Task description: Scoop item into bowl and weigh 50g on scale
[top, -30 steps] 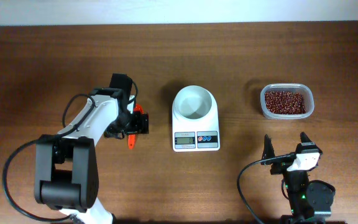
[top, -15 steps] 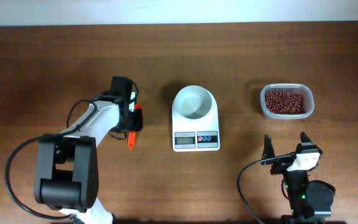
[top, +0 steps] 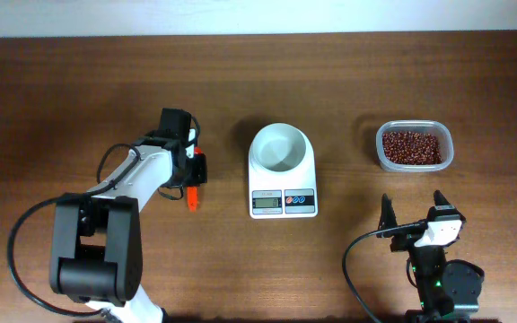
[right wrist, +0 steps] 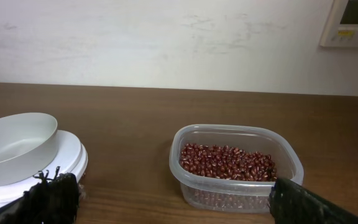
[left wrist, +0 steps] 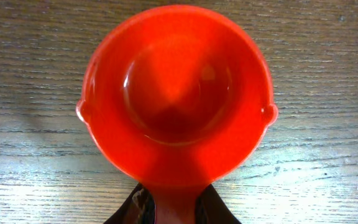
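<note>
Beans in tub, beyond right hand (fingers spread)

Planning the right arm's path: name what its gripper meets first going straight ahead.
Probably the clear tub of beans, dead ahead of the right gripper, though depth is unclear.

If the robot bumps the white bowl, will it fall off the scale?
Probably slides, not tips: the bowl looks wide, low and smooth. It looks empty, so likely light. It is nearly as wide as the scale, leaving little margin.
</note>
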`<state>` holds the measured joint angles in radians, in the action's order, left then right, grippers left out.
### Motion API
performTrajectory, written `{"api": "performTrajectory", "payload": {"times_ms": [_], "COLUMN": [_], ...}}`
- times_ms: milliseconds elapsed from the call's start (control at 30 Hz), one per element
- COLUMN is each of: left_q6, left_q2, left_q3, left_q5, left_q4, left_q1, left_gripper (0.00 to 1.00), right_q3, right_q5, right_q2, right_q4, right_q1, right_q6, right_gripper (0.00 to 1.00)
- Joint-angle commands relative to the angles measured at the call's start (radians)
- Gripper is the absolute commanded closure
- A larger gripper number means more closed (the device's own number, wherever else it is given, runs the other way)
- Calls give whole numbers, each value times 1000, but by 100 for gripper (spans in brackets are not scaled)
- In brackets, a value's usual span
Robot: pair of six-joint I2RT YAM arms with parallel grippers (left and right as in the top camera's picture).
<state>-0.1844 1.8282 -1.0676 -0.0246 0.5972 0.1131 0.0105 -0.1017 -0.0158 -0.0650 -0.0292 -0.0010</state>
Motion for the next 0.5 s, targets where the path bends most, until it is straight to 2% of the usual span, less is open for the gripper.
{"api": "performTrajectory", "payload": {"times_ms": [0, 100, 233, 367, 467], "left_q6": [-97, -188, -249, -588, -835], "left_q2": [-3, -8, -8, -8, -8], "left_q3": [-42, -151, -389, -548, -560], "left_q5": [-17, -83, -330, -595, -742], "left_q4": [68, 193, 377, 411, 410], "left_q1": [2, 2, -25, -61, -62], "left_gripper": [93, 94, 100, 100, 100], "right_q3": [-5, -5, -5, -5, -5], "right_q5": [2, 2, 25, -44, -75], "right_q2": [6, 6, 6, 6, 6], "right_q4": [-6, -6, 23, 92, 137], "right_q1": [3, 3, 3, 3, 3], "right_q6": [2, 2, -25, -24, -16], "right_gripper": [1, 1, 1, 1, 1]}}
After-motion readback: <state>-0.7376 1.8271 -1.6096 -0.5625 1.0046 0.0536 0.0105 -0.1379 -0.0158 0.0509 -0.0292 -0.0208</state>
